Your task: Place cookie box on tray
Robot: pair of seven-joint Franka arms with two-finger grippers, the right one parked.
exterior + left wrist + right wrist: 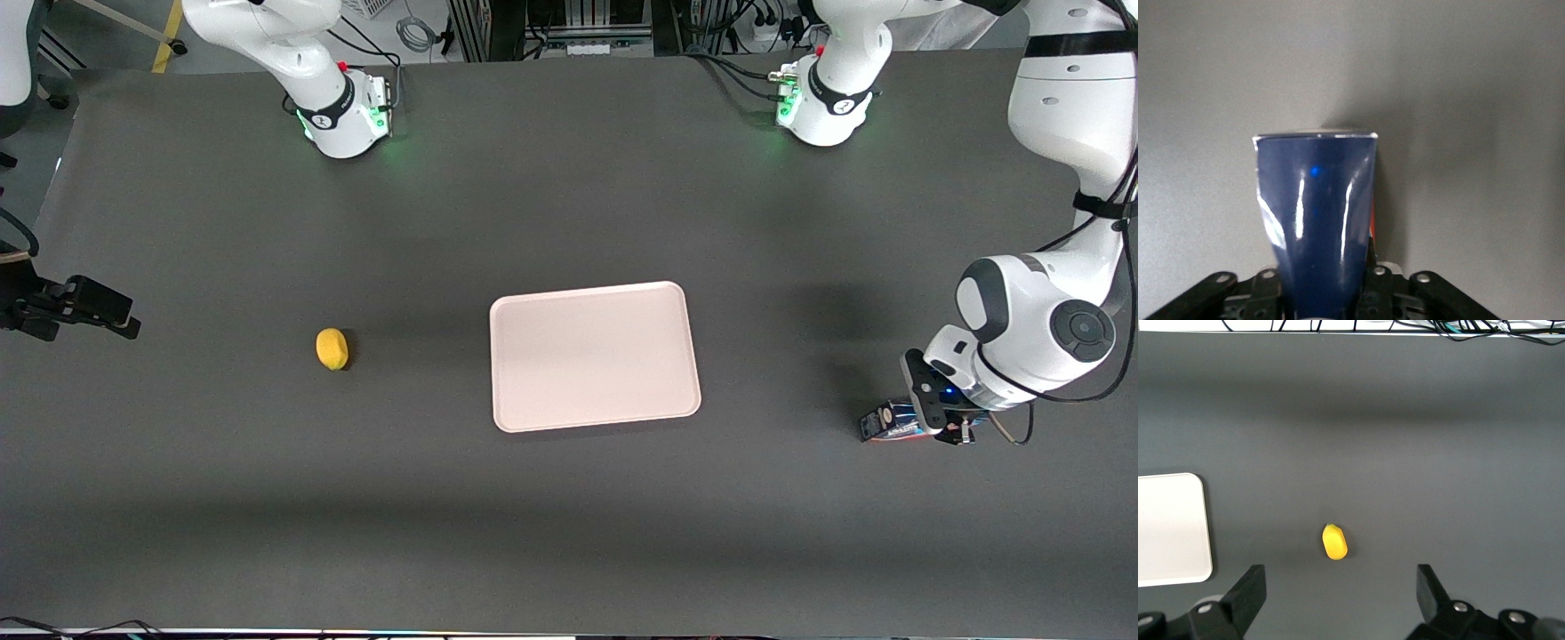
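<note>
**Box gripped, well apart from the tray**

Box [1317, 220] sat between the fingers of the gripper [944, 425], which was clamped on it: in the left wrist view the glossy navy carton ran straight out from between the two finger mounts, and its walls looked pinched inward where the fingers met them. That waisting suggested thin card giving under the squeeze, so the hold was probably firm enough to carry but could crease the carton if tightened. The grip lay near one end of the long carton, leaving most of its length sticking out toward the tray's side, with a strip of red print showing along one edge. Holding it by the end, rather than the middle, would let the free end sag or swing during travel.

From the front view the box lay low at the working arm's end of the table [569, 533]; whether it rested on the mat or was just lifted off it could not be told.

The tray [594, 356], pale pink with a low rim, lay flat near the middle of the table, well apart from the box, and held nothing. Its bare floor was far larger than the carton, so almost any spot inside the rim would serve, and the low lip called for only a slight lift to clear.

A small yellow lump [332, 348] sat on the mat toward the parked arm's end, apart from the tray and outside the likely path.

By this reading the grasp was made and the carry and set-down remained.
</note>
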